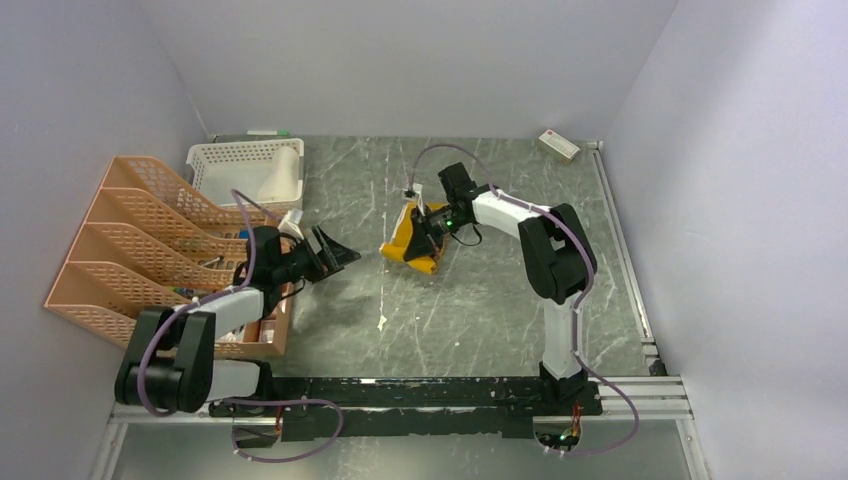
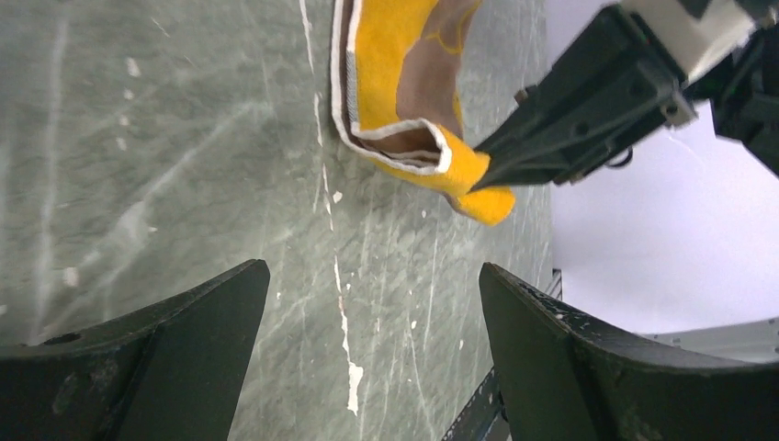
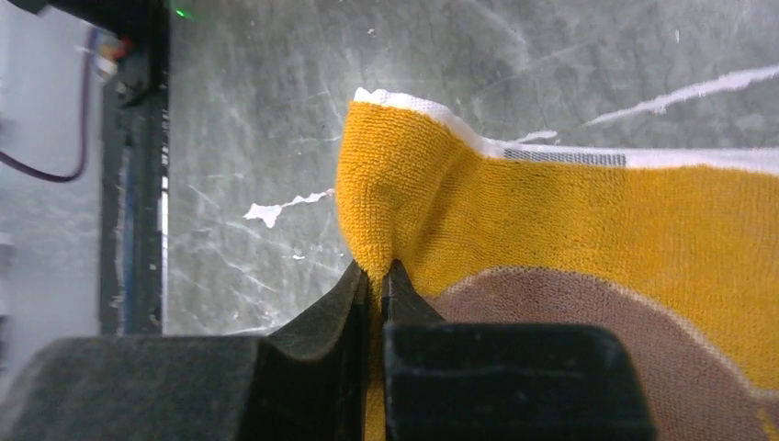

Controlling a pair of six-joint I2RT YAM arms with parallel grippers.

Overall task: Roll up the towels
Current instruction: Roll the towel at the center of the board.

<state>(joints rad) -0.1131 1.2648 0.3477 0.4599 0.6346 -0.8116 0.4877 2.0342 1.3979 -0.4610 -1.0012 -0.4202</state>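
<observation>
right hand pinching yellow towel | green marbled table | grey walls

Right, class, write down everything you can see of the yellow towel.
The yellow towel is mustard terry cloth with a brown patch and white edging. It lies bunched on the grey-green marbled table, one fold lifted. The right pincer is shut on that fold; the left pincer, open, is apart from it.
</observation>
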